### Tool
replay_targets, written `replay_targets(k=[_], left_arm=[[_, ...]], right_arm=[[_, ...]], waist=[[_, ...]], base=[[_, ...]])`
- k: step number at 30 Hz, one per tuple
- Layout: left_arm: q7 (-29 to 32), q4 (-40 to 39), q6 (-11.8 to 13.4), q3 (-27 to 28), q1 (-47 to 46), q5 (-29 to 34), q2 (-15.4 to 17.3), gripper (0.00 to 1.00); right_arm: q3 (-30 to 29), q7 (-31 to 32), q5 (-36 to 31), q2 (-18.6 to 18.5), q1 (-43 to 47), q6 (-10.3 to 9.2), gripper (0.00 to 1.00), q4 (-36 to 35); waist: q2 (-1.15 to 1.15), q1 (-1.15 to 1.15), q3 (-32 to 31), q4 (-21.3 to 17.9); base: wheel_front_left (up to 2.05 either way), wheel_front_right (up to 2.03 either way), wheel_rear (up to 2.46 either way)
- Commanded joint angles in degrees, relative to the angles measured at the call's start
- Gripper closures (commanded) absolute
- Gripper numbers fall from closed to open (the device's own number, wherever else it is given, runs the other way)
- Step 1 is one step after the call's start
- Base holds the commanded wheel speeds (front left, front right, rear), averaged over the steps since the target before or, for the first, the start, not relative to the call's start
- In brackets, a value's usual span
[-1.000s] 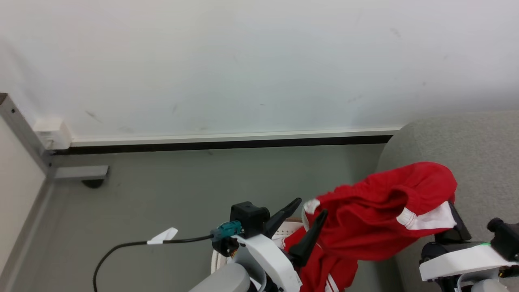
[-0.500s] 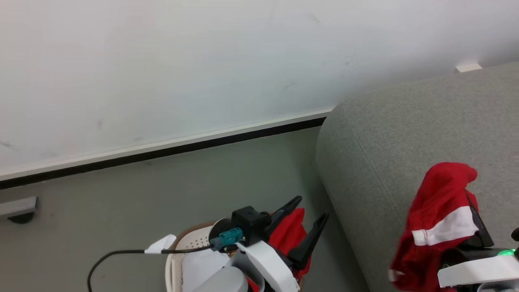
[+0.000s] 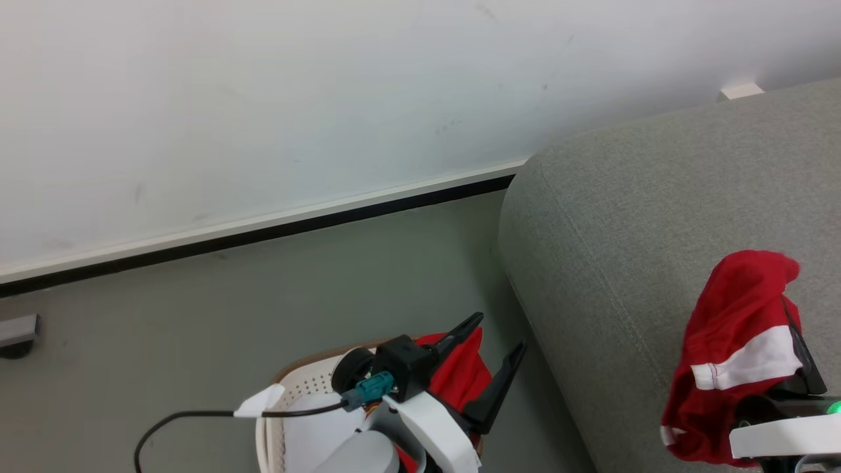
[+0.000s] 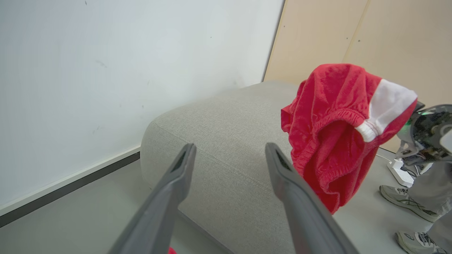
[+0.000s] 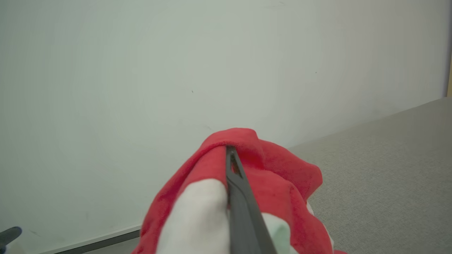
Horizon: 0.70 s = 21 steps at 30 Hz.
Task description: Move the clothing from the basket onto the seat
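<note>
My right gripper is shut on a red garment with a white trim band, the clothing, which hangs in a bunch over the front of the large grey seat. In the right wrist view the clothing wraps my shut fingers. From the left wrist view the clothing dangles beside the seat. My left gripper is open and empty above the cream basket. More red clothing lies in the basket.
The plain white bottom of the basket shows. A white wall with a dark skirting strip runs behind the grey floor. A person's grey shoes and a power strip lie past the seat. Beige panels stand behind.
The head camera has swung to the right. The red garment, earlier stretched out near the basket, now hangs bunched from my right gripper over the seat. My left gripper stays open.
</note>
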Motion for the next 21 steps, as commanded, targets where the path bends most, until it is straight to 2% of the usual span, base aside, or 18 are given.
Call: replay_targets(k=[1, 13, 17, 21], left_arm=[[-0.03, -0.03, -0.20, 0.42, 0.39, 0.72, 0.10, 0.00], [-0.03, -1.73, -0.48, 2.24, -3.70, 6.27, 1.02, 0.00], [-0.03, -2.42, -0.90, 1.74, -5.96, 7.59, 2.06, 0.00], [0.02, -2.60, -1.06, 0.74, -9.28, 8.55, 2.97, 0.00]], right_arm=[[-0.47, 0.01, -0.49, -0.16, -0.47, -0.10, 1.00, -0.49], [-2.50, 0.92, -1.49, -2.29, -9.08, -0.10, 1.00, 0.33], [-4.25, 2.30, -1.21, -4.81, -14.60, -0.10, 1.00, 0.87], [-3.70, 4.38, -1.52, -8.99, -21.68, -0.10, 1.00, 3.05]], waist=[[0.00, 0.00, 0.54, 0.25], [0.00, 0.00, 10.98, 1.65], [0.00, 0.00, 16.18, 2.31], [0.00, 0.00, 21.58, 3.22]], base=[[0.00, 0.00, 0.00], [0.00, 0.00, 0.00], [0.00, 0.00, 0.00], [0.00, 0.00, 0.00]])
